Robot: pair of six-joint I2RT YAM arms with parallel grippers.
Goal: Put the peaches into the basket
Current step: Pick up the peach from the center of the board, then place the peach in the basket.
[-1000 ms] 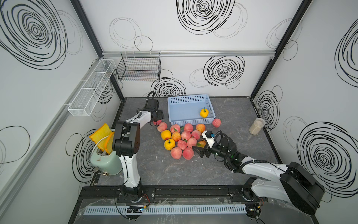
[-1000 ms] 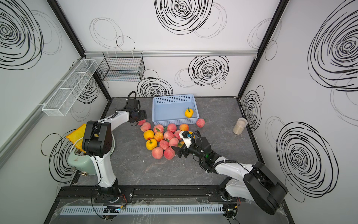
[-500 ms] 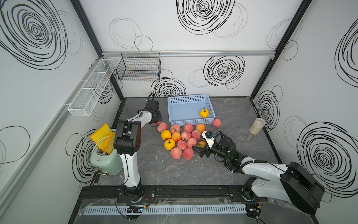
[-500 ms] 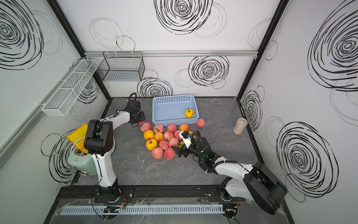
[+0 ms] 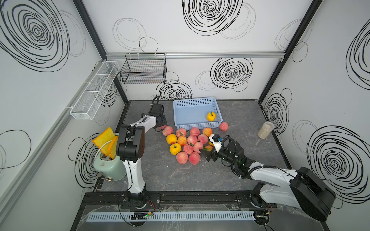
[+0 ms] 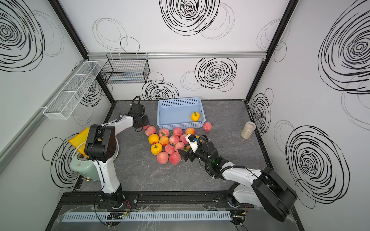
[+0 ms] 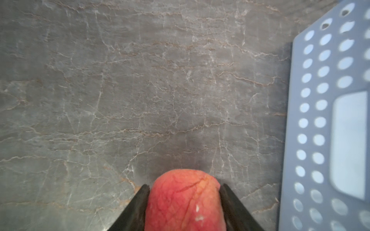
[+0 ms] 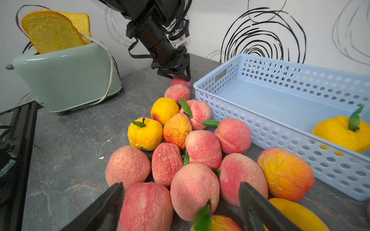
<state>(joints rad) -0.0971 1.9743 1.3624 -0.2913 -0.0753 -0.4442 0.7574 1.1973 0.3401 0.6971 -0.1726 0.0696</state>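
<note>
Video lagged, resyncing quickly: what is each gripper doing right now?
Left gripper: closed on a pink-red peach.
Right gripper: open, holding nothing.

Pink-red and yellow peaches (image 5: 191, 139), light blue basket (image 5: 198, 125), seemingly beige jar (image 5: 265, 130).

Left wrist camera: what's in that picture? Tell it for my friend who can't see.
A pink-red peach is pinched between two black fingers, seen against a grey, veined table. A light blue basket with round holes in its wall stands close by at the picture's edge.
</note>
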